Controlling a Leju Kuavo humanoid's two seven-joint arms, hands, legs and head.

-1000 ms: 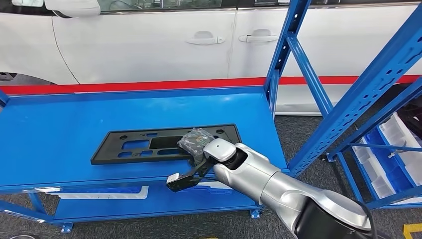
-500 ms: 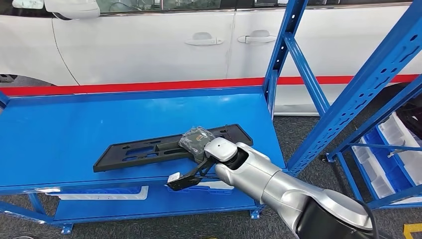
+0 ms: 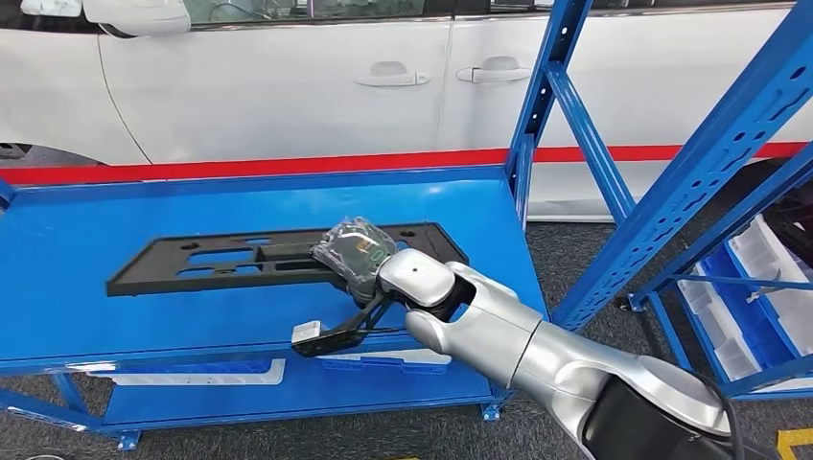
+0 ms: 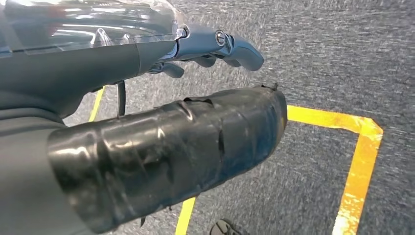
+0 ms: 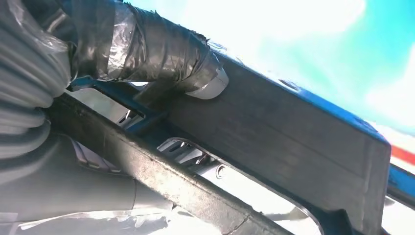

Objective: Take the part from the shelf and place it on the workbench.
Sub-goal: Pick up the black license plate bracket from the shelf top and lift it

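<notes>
The part (image 3: 220,261) is a long flat black plastic frame with cut-outs. It hangs just above the blue shelf surface (image 3: 115,211), reaching out to the left. My right hand (image 3: 355,254), wrapped in clear film, grips its right end. In the right wrist view the taped thumb (image 5: 147,49) presses on the part's (image 5: 274,147) black bar, with the fingers underneath. My left hand (image 4: 161,142) hangs over the grey floor with nothing in it and its fingers loosely apart.
A white car (image 3: 288,77) stands right behind the shelf. Blue rack uprights (image 3: 566,96) rise at the shelf's right end, with bins of white parts (image 3: 757,287) low on the right. A rigid black bracket with a white end sticks out under my right wrist.
My right hand has lifted the part off the shelf surface and carried it to the left; it first tilted, then levelled out. The left hand shows no earlier frame.
</notes>
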